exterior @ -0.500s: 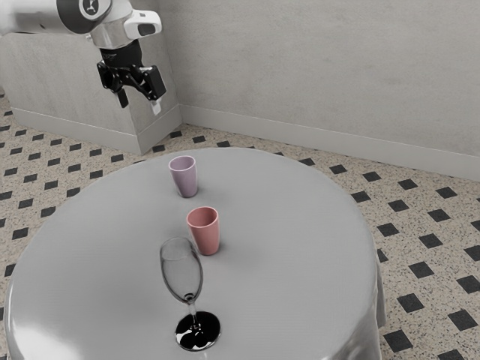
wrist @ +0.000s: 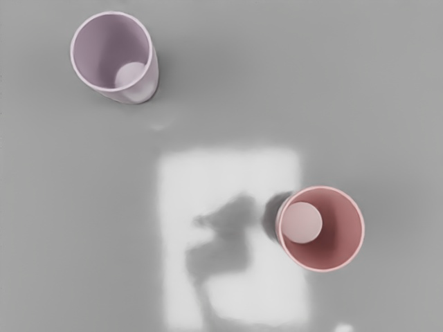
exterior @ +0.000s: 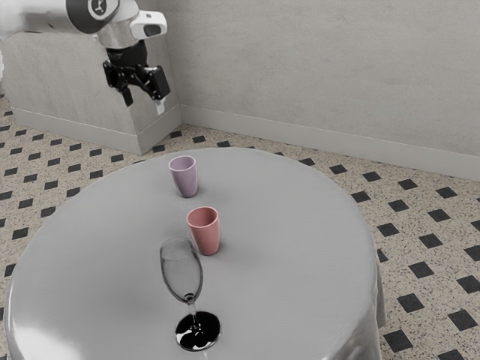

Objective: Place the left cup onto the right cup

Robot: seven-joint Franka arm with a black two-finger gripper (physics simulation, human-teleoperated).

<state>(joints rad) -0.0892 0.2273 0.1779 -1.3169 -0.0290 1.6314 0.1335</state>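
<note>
Two cups are standing upright on the round grey table [exterior: 300,247], and neither one is being touched. The purple cup [exterior: 183,176] is sitting toward the far side and the exterior view's left. The pink cup [exterior: 203,230] is sitting nearer the middle, a little apart from it. Going by that layout, I am taking the purple one as the left cup to be moved and the pink one as the right cup that receives it.

A tall wine glass [exterior: 182,274] is standing on its dark foot just beside the pink cup, on the side nearer the exterior camera.

The gripper [exterior: 144,102] is hanging high above the table's far edge, well apart from both cups. Its fingers are standing spread and are carrying nothing. The wrist camera is looking straight down into the open mouths of the purple cup [wrist: 114,59] and the pink cup [wrist: 322,228]. Bare table [wrist: 387,104] is lying between them, along with a bright patch crossed by a dark shadow [wrist: 221,235].

Nothing of the task is showing as done. All of it is waiting: lowering over the purple cup, closing on its wall, lifting it, carrying it across and seating it on the pink cup's rim. The glass being so near the pink cup is making that last placement the step needing most care.
</note>
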